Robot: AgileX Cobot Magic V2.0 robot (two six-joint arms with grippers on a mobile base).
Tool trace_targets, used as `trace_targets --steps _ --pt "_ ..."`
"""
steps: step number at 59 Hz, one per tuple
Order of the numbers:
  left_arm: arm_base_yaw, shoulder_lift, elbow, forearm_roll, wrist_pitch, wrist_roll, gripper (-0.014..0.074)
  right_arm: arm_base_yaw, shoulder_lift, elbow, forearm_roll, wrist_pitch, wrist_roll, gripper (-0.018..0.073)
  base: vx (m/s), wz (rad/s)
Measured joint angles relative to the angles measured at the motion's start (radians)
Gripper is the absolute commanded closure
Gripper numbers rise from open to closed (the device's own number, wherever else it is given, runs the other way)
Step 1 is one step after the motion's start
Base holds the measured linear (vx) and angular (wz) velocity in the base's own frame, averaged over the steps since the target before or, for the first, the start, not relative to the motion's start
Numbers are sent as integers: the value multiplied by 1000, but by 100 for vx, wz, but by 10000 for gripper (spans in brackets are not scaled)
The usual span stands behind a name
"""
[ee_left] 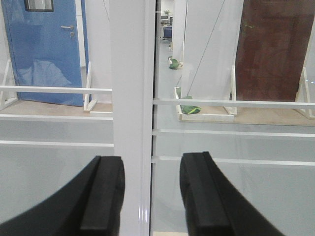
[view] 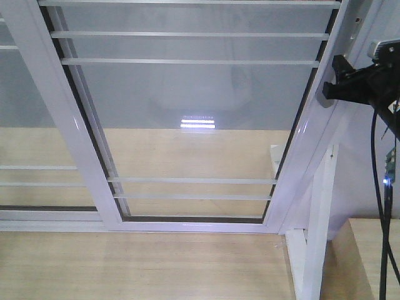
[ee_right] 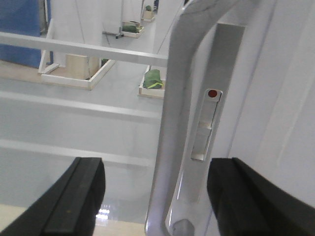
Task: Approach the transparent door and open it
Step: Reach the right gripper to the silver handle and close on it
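Note:
The transparent door [view: 194, 112] fills the front view: clear glass with thin horizontal bars in a white frame. In the right wrist view its curved silver-grey pull handle [ee_right: 173, 118] and lock plate [ee_right: 209, 123] with a red dot stand between the wide-open fingers of my right gripper [ee_right: 155, 196]; neither finger touches the handle. That gripper also shows at the door's right stile [view: 342, 81]. My left gripper [ee_left: 150, 196] is open, its fingers on either side of a white vertical stile [ee_left: 130, 98]. It holds nothing.
A handle-less glass panel [view: 31, 125] overlaps on the left. A white post [view: 315, 237] and a wooden ledge [view: 369, 250] stand at the lower right, with black cables [view: 384, 206] hanging. Beyond the glass are a blue door [ee_left: 44, 49] and a brown door [ee_left: 273, 49].

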Motion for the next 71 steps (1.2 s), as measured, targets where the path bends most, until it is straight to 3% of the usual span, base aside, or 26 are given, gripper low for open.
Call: trace_targets --steps 25,33,47,71 --pt "0 0 0 0 52 0 184 0 226 -276 27 -4 0 71 0 0" --pt "0 0 0 0 67 0 184 0 277 -345 27 12 0 115 0 0" --pt "0 0 0 0 69 0 184 -1 310 -389 27 21 12 225 0 0" --pt "0 0 0 0 69 0 184 -12 310 -389 -86 19 143 226 0 0"
